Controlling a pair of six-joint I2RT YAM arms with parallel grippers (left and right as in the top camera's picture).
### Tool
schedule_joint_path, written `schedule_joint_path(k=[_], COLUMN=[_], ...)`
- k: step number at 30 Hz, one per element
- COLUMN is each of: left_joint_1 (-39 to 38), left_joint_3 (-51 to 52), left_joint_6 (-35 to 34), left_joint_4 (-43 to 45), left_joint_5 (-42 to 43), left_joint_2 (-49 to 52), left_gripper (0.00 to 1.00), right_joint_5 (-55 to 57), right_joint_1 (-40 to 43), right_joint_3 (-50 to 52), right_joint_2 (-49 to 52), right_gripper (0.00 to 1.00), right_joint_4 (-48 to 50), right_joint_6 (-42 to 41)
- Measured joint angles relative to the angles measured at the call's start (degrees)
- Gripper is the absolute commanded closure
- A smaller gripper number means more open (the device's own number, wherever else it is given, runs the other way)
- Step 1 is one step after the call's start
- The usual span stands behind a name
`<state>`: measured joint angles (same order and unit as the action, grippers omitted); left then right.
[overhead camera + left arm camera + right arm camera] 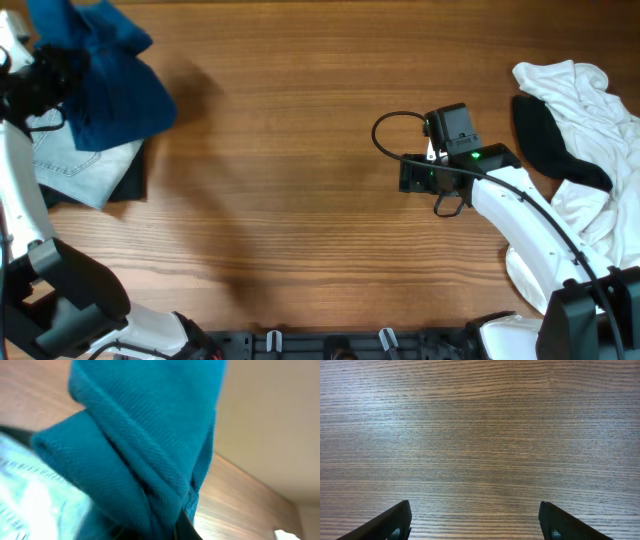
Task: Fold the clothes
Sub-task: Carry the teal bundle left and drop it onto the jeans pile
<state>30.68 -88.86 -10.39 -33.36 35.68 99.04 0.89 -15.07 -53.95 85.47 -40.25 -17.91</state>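
Deep-blue shirt (100,70), pale-blue denim jeans (68,168), white garment (592,195), black garment (545,140), brown wood-grain table (300,200)

We see a brown wooden table (300,200) with a fine straight grain, bare across its middle. At its left edge lies a flat black garment (131,180) and, stacked on that, folded pale-blue denim jeans (70,170) (a bunched deep-blue shirt (110,80) hangs above the stack's far side, held up in our left gripper). At the right edge sits a rumpled white garment (600,110) in a loose heap, with a dark black cloth (545,140) lying across it.
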Motion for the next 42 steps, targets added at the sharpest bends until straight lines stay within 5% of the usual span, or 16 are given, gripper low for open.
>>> schedule_joint_path(k=[6,12,13,15,21,27,30,36,42], left_joint_1=[0.8,6.4,8.1,9.9,16.0,15.6,11.7,8.8,11.2], left_joint_3=[0.0,0.0,0.0,0.0,0.0,0.0,-0.5,-1.1,-1.1], left_joint_6=[-0.3,-0.3,-0.3,-0.2,-0.7,-0.7,-0.7,-0.7,-0.7], left_joint_4=[-2.7,-0.3,0.2,0.7,3.7,9.2,6.5,-7.6,-7.9], left_joint_5=[-20.7,-25.9,-26.0,-26.0,-25.4,-2.4,2.6,-3.0,-3.9], left_joint_2=[1.3,8.2,9.1,9.7,10.2,8.2,5.6,9.9,18.5], left_gripper=[0.96,0.96,0.75,0.0,0.0,0.0,0.0,0.0,0.0], right_joint_5=[0.0,0.0,0.0,0.0,0.0,0.0,0.0,0.0,0.0], right_joint_1=[0.0,0.0,0.0,0.0,0.0,0.0,0.0,0.0,0.0], right_joint_3=[0.0,0.0,0.0,0.0,0.0,0.0,0.0,0.0,0.0], right_joint_2=[0.0,0.0,0.0,0.0,0.0,0.0,0.0,0.0,0.0], right_gripper=[0.18,0.17,0.17,0.17,0.16,0.15,0.15,0.14,0.14], right_joint_4=[-1.3,-2.4,-2.4,-2.5,-2.6,-2.1,-1.9,-2.6,-3.5], right_joint_6=[0.0,0.0,0.0,0.0,0.0,0.0,0.0,0.0,0.3])
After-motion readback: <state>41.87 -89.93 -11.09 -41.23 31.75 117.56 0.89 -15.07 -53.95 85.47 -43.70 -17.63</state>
